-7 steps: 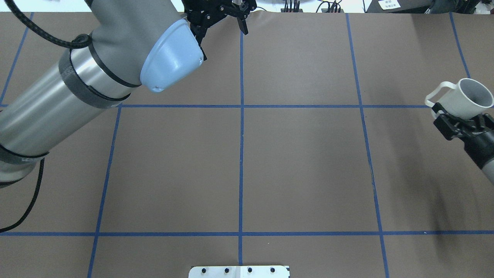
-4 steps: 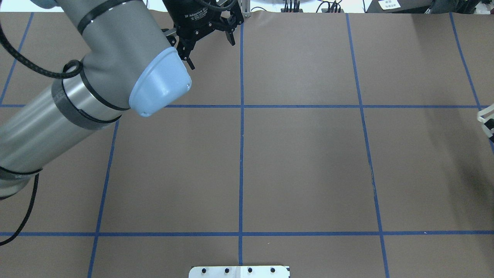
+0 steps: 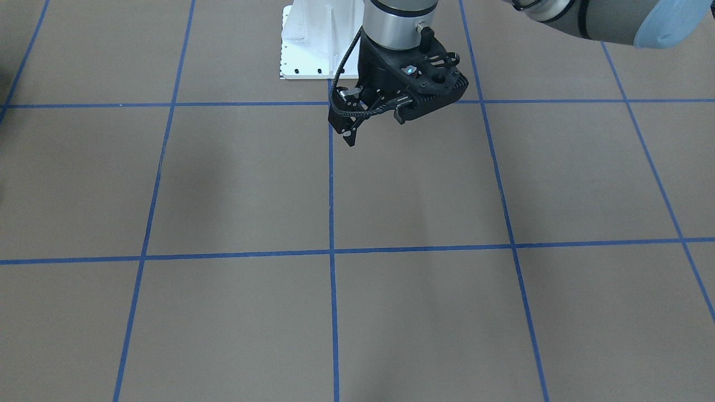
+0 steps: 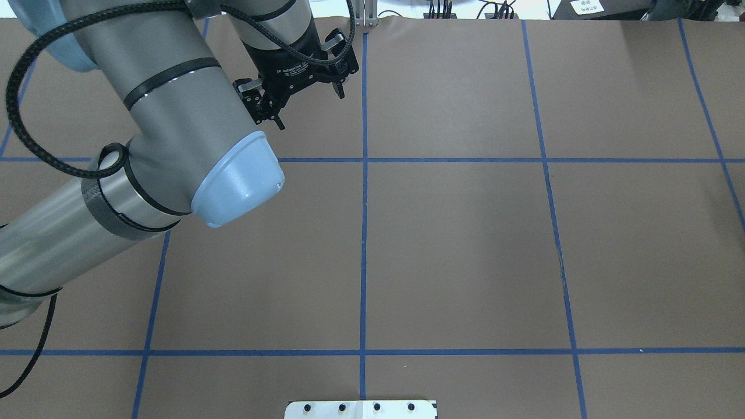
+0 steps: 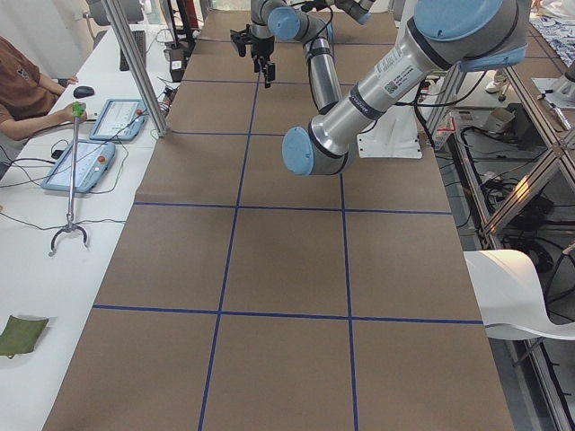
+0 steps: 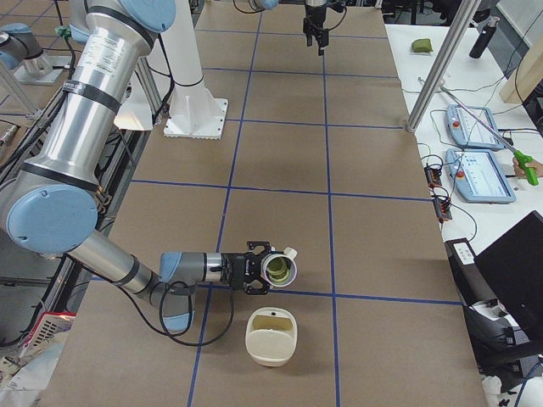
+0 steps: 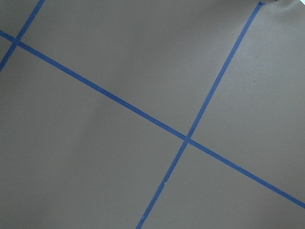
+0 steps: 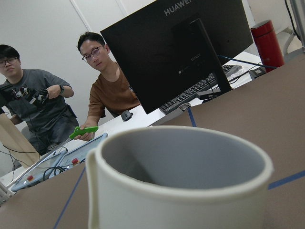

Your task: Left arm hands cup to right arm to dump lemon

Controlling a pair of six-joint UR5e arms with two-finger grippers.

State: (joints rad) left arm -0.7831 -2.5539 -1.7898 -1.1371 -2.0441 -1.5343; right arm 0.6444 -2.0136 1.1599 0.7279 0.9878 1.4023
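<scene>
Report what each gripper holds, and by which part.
Left gripper: open, empty. The cup hangs tilted, off the table, at the right gripper; where it is gripped cannot be told.

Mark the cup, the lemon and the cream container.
cup [image 8: 167, 210]: right wrist view, outer wall below the rim.
lemon [image 6: 277, 270]: exterior right view, middle of the slice inside the cup.
cream container [image 6: 271, 349]: exterior right view, its near wall.

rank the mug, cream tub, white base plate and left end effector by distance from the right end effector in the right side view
1. mug: right at the fingertips of the right end effector.
2. cream tub: just beside it, toward the camera.
3. white base plate: well farther off, on the robot's side.
4. left end effector: at the far end.
</scene>
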